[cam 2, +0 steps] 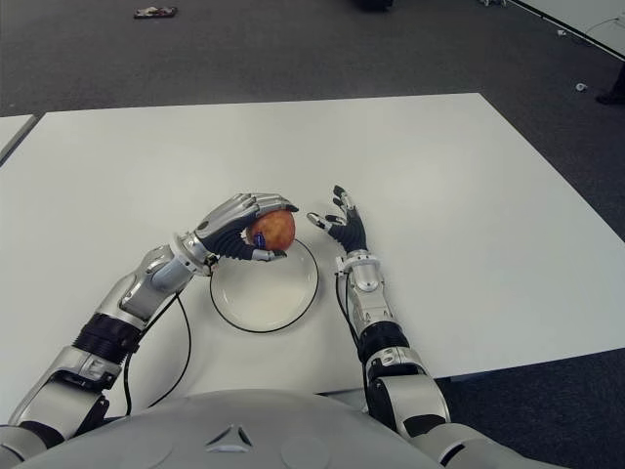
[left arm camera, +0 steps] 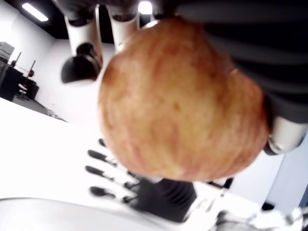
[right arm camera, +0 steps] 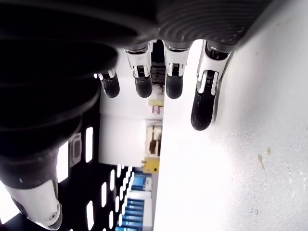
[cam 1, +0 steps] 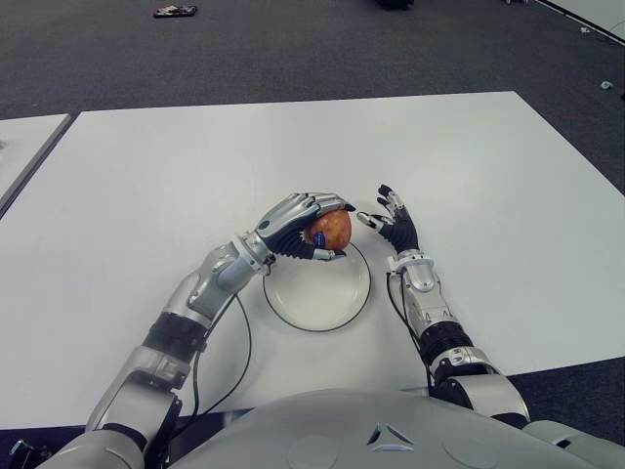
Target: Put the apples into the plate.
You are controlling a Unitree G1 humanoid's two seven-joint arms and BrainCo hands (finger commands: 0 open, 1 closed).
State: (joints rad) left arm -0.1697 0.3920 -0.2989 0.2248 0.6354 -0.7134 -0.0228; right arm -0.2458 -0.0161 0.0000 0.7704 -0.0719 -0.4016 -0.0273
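In the eye views we saw the left hand (cam 1: 305, 227) wrapped around one apple (cam 1: 330, 229), held over the far rim of the plate (cam 1: 317, 293) on the table (cam 1: 146, 195). The plate itself was bare, so we judged nothing delivered yet; no other apple showed. The right hand (cam 1: 395, 225) showed just right of the plate, fingers spread and holding nothing.

In the left wrist view the apple filled the grasp.

In the right wrist view the extended fingers (right arm camera: 202, 108) gripped nothing.
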